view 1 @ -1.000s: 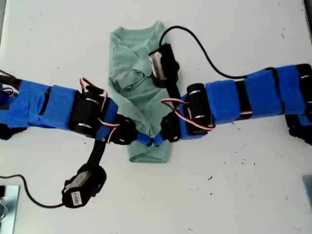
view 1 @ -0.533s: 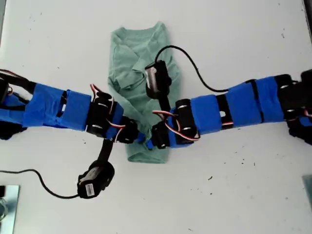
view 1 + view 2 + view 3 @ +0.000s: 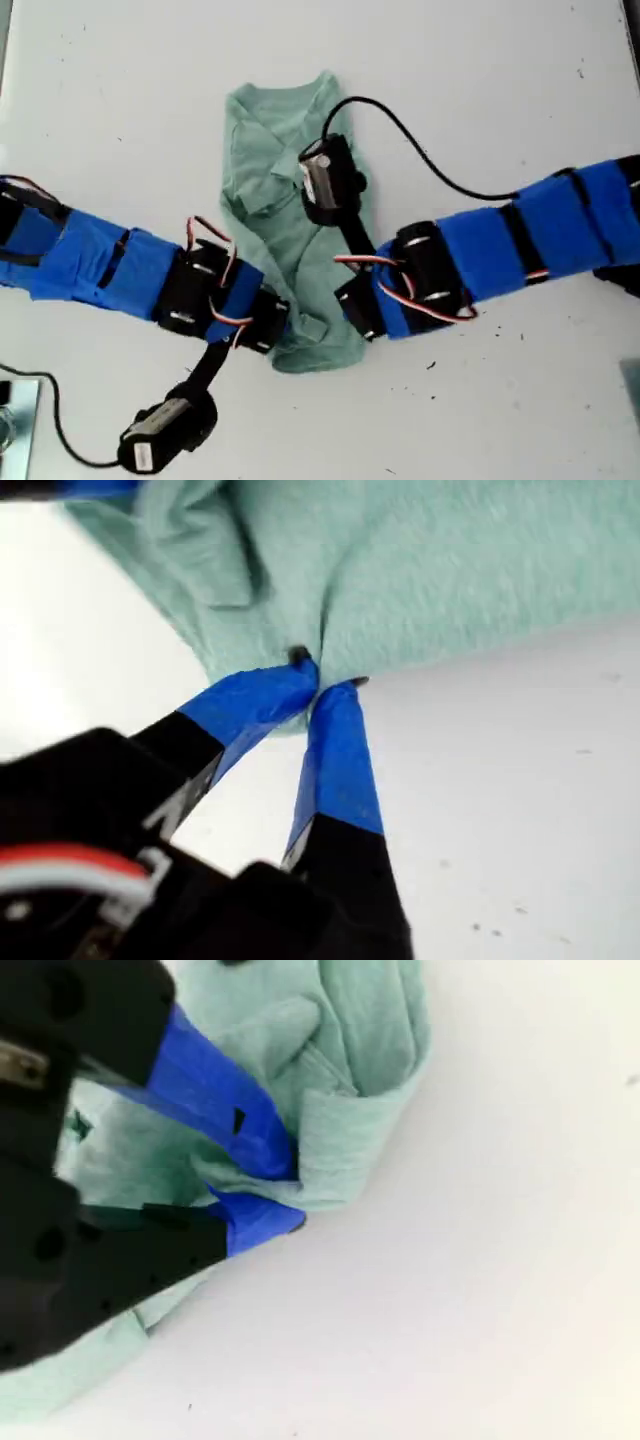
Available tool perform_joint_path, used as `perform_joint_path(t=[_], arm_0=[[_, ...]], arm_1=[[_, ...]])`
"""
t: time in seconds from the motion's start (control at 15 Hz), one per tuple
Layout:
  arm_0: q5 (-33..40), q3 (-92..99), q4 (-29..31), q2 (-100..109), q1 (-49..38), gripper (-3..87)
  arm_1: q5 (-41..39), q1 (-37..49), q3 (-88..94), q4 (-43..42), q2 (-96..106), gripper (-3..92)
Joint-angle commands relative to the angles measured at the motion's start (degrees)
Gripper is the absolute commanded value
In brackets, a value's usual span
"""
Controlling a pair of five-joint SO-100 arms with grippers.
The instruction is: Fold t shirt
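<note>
**Q:** White tabletop point(image 3: 500, 100), lightly speckled, carries everything. What is closest to the cameras?

**A:** Both hands, at the hem. My first hand point(image 3: 325, 680) has its blue-taped tips shut on a pinch of the t shirt point(image 3: 450, 570) right at its edge, bare tabletop under the jaws. My second hand point(image 3: 285, 1195) is clamped on a thicker, doubled bit of the hem corner.

**Q:** Placement overall?

**A:** The t shirt point(image 3: 270, 150) lies as a narrow strip, sides already turned in, near the middle of the exterior view. Hem end sits toward that view's bottom, collar end toward its top. My first hand point(image 3: 283, 322) holds the hem corner on the exterior view's left, my second hand point(image 3: 350, 305) the corner on its right. The hands are near each other.

**Q:** Step in hand?

**A:** Judged: carrying the hem up over the body toward the collar. Just at the start of the fold.

**Q:** Notes for doing it well?

**A:**
- Lift both corners together and level, so the hem edge stays straight.
- Clear the cloth below before travelling, else the strip drags and bunches.
- First hand's bite looks thin, so move slowly or it may slip.
- Second arm's camera and black cable point(image 3: 420, 140) hang over the far half, so watch for snagging.
- Lay the hem square on the collar end point(image 3: 300, 85) before opening.
</note>
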Motion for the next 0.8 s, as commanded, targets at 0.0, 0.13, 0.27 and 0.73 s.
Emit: perform_joint_path(t=[0.0,0.13,0.27,0.73], arm_0=[[-3.0,-2.3,-0.3,6.9,5.7,-0.2],[-4.4,-2.3,-2.2,6.2,7.8,-0.2],[-5.1,-2.2,-4.0,11.4,7.5,-0.2],[5.9,17.7,-3.4,30.0,-20.0,-0.2]], arm_1=[[-0.6,-3.6,0.4,-2.6,10.1,-0.5],[-0.1,-4.3,3.6,-7.3,9.8,-0.5],[-1.1,-2.4,3.9,-7.7,10.8,-0.5],[-16.7,26.3,19.8,-22.1,19.6,5.3]])
